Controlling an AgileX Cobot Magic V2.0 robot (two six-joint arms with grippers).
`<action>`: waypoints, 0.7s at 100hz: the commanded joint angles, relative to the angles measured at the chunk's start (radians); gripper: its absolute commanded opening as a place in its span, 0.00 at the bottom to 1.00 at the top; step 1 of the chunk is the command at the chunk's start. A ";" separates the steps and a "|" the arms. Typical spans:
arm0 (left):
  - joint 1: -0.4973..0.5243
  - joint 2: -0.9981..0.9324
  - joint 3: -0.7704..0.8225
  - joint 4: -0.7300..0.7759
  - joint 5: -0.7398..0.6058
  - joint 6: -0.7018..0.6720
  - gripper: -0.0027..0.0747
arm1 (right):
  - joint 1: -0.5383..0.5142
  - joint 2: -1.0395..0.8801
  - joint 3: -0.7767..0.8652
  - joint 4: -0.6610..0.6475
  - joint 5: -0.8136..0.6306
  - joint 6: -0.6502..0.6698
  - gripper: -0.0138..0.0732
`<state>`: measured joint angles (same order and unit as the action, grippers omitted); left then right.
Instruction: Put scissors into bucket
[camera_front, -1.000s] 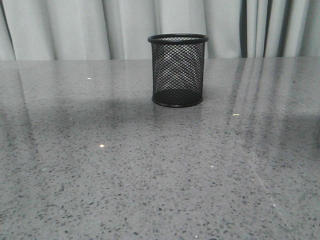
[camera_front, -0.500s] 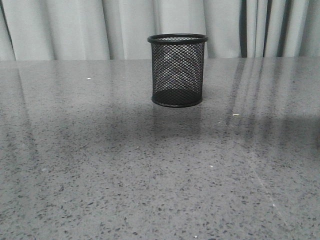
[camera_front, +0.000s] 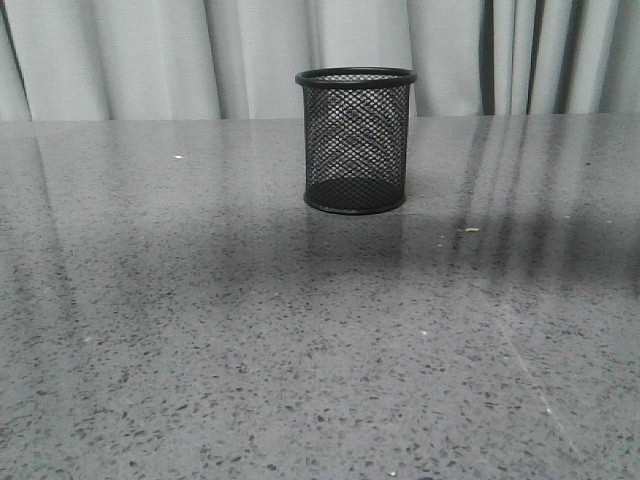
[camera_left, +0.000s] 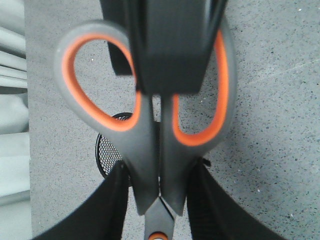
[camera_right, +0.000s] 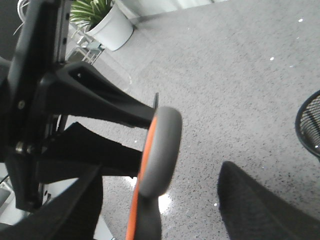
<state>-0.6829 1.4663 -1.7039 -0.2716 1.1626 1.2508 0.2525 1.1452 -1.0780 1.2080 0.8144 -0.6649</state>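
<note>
The bucket (camera_front: 356, 140), a black wire-mesh cup, stands upright at the table's far middle. No gripper or scissors shows in the front view. In the left wrist view my left gripper (camera_left: 159, 175) is shut on the scissors (camera_left: 150, 150), just below their grey, orange-lined handle loops, in the air above the table. The bucket (camera_left: 107, 152) shows partly behind them. In the right wrist view my right gripper (camera_right: 160, 200) is open, its fingers (camera_right: 260, 210) wide apart on either side of a scissors handle loop (camera_right: 162, 150) seen edge-on, with gaps both sides. The bucket's rim (camera_right: 310, 125) is at that view's edge.
The grey speckled table (camera_front: 200, 350) reaches back to pale curtains (camera_front: 150, 60). A dark block of the other arm (camera_left: 170, 45) covers the middle of the handle loops in the left wrist view. A potted plant (camera_right: 102, 20) stands on the table.
The bucket has not moved. Shadows across the table have shifted and a bright glint on its near left has gone.
</note>
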 joint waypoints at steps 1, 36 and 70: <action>-0.008 -0.029 -0.035 -0.026 -0.057 -0.010 0.09 | 0.007 0.009 -0.052 0.059 0.005 -0.015 0.58; -0.008 -0.029 -0.035 -0.034 -0.074 -0.053 0.21 | 0.009 0.017 -0.054 0.067 0.003 -0.049 0.07; 0.010 -0.070 -0.035 -0.030 -0.082 -0.098 0.68 | 0.009 0.017 -0.054 0.067 -0.017 -0.070 0.07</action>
<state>-0.6829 1.4536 -1.7054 -0.2701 1.1445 1.1913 0.2623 1.1827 -1.0989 1.2230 0.8232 -0.7045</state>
